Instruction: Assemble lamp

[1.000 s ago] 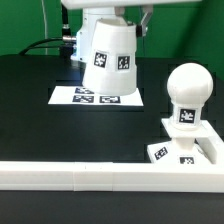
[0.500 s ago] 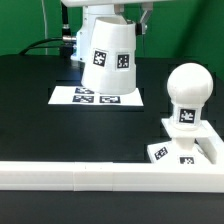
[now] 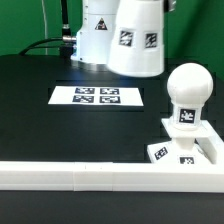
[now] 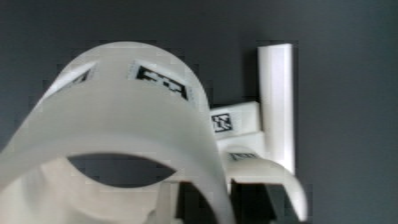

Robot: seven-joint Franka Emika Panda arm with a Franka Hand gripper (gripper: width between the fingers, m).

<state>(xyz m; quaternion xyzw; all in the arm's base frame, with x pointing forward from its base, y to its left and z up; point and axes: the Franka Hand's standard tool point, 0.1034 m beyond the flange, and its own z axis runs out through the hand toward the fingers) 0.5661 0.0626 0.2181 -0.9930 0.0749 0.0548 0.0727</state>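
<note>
Jaws can be made out only in the wrist view: the gripper itself sits above the exterior view's frame, and the wrist view is filled by the white tapered cup-like plastic shade (image 4: 134,140), with their black finger pads at the bottom, clamped on its wall. That shade (image 3: 137,38) hangs clear of the black table (image 3: 40,120), wide mouth down, with a black-and-white square tag on its side. It is above and toward the exterior view's right of the marker board (image 3: 98,97), which lies flat on the table. Beyond the shade stands the robot's white base (image 3: 95,35), with a triangular warning label. Well to the exterior view's right of the marker board, the white round-headed bulb (image 3: 187,90) stands upright by its neck on the flat square white base (image 3: 182,150), which appears to rest against the white rail (image 3: 90,177) along the table's near edge.
</note>
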